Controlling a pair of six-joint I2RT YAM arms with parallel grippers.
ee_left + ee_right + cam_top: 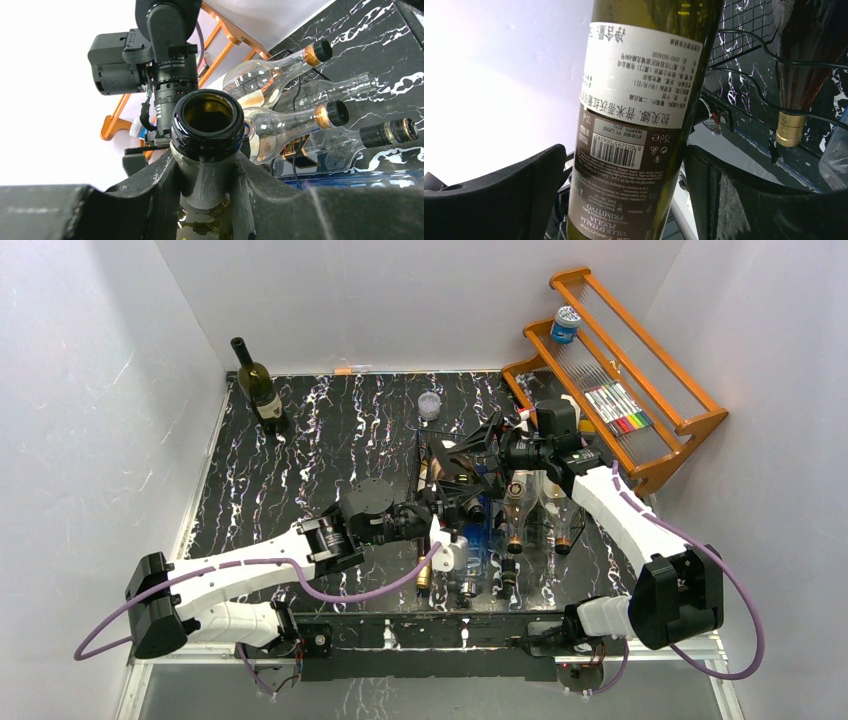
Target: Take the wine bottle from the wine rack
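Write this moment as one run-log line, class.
left gripper shut on neck of dark green glass wine bottle | right gripper open around its labelled body | black wire rack holds clear bottles

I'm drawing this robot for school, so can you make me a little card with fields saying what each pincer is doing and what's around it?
Left pincer: shut on the neck of the wine bottle
Right pincer: open, one finger on either side of the same bottle's labelled body
Wine rack: black wire, with clear bottles lying on it
Back left corner: a green bottle standing upright
Right side: an orange shelf
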